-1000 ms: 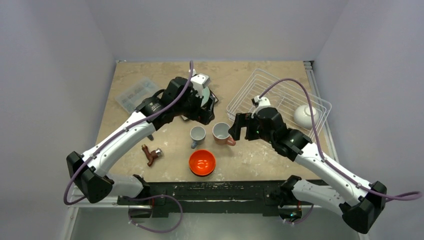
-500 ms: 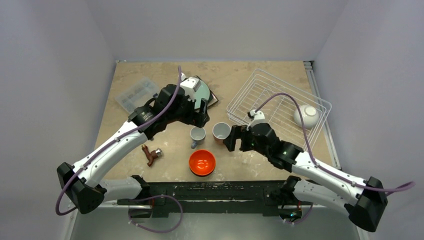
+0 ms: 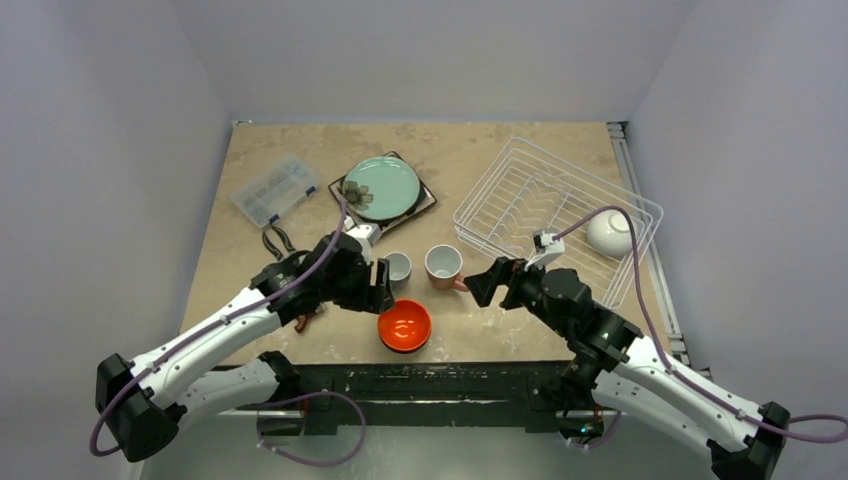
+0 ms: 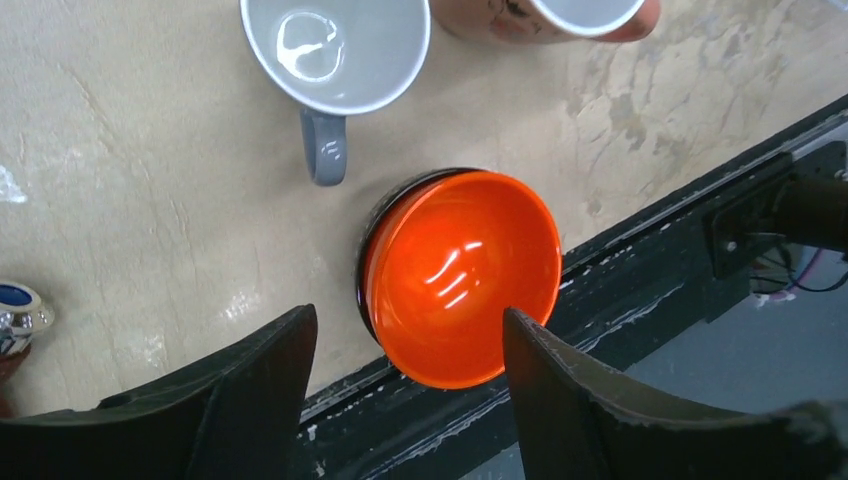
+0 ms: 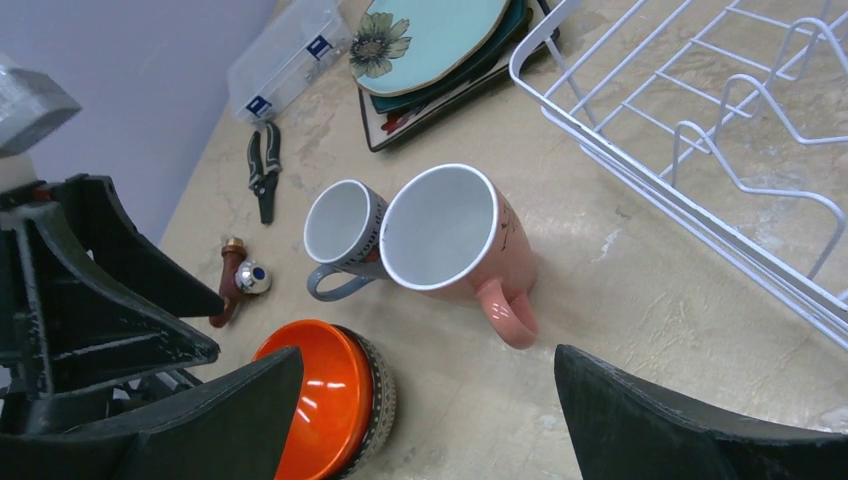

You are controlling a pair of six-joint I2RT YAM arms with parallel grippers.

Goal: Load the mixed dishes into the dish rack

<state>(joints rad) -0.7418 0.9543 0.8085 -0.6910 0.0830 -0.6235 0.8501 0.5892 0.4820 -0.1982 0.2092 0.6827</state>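
The orange bowl point(image 3: 404, 324) sits nested in the dark brown bowl point(image 5: 381, 380) near the table's front edge. My left gripper point(image 3: 383, 291) hangs open and empty just above its left side; in the left wrist view point(image 4: 410, 352) the bowl point(image 4: 462, 275) lies between the fingertips. The grey mug point(image 3: 398, 266) and pink mug point(image 3: 443, 263) stand side by side behind it. My right gripper point(image 3: 481, 283) is open and empty, just right of the pink mug point(image 5: 450, 235). The teal plate point(image 3: 380, 187) lies on the square flower-patterned plate point(image 3: 349, 194). The white bowl point(image 3: 610, 232) sits in the dish rack point(image 3: 500, 190).
A clear compartment box point(image 3: 267, 188) and black-handled pliers point(image 3: 275, 240) lie at the back left. A small brown fitting with a chrome cap point(image 5: 240, 280) lies left of the bowls. The black table edge point(image 4: 640, 290) runs just in front of the orange bowl.
My left gripper has pulled back from the plates, uncovering them, to above the orange bowl. My right gripper has barely moved, still just right of the pink mug.
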